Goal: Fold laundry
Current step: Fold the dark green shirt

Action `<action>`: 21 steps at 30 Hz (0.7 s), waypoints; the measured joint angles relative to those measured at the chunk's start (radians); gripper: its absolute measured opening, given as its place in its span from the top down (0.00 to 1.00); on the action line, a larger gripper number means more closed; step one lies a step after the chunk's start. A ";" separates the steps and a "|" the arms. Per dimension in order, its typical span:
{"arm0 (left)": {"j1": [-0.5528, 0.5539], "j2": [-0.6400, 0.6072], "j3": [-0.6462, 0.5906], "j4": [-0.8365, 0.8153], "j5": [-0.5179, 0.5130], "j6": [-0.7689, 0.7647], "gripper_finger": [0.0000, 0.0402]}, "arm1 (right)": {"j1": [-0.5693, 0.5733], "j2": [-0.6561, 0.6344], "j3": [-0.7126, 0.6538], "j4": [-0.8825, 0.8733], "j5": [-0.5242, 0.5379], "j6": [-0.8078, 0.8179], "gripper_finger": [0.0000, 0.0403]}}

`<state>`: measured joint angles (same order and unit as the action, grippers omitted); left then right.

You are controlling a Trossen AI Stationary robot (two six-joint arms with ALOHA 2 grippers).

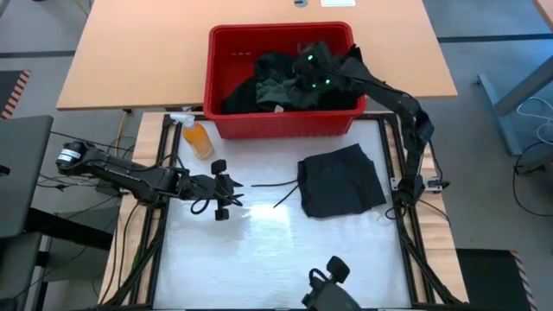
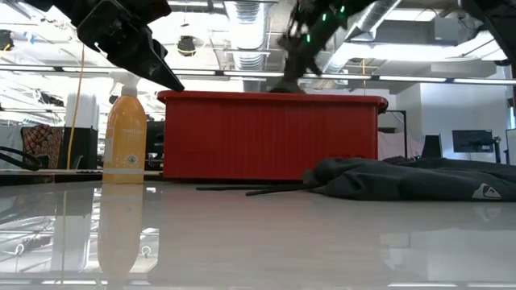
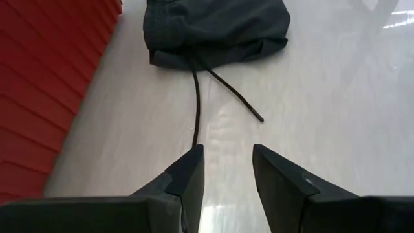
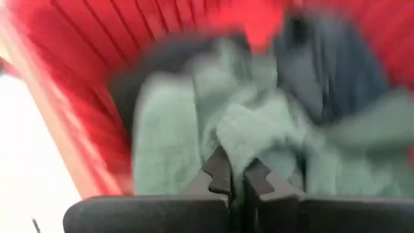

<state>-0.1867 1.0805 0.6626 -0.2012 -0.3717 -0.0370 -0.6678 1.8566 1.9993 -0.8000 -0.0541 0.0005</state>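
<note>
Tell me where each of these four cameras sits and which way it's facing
High: overhead, straight down; both arms, basket, folded black garment.
Low: table height, level; basket, bottle, arms above.
Left wrist: along the table at the garment's drawstrings; left gripper open, empty.
Right wrist: into the basket; right gripper shut on green cloth.
High and left wrist share the garment.

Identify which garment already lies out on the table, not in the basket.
The black drawstring piece, folded on the table; the other garments remain heaped in the red basket.
</note>
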 joint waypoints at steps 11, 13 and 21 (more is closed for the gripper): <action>0.000 0.000 0.000 0.000 -0.021 0.019 0.70 | 0.042 -0.219 0.331 0.635 -0.382 0.145 0.95; 0.000 0.000 0.000 0.008 -0.035 0.031 0.70 | 0.075 -0.263 0.361 0.708 -0.445 0.184 0.95; 0.000 0.000 0.000 0.136 -0.042 0.113 0.70 | 0.341 -0.451 0.336 0.473 -0.520 0.067 0.95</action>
<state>-0.1871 1.0809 0.6628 -0.0656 -0.4136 0.0763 -0.3268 1.4057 2.3352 -0.3267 -0.5743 0.0676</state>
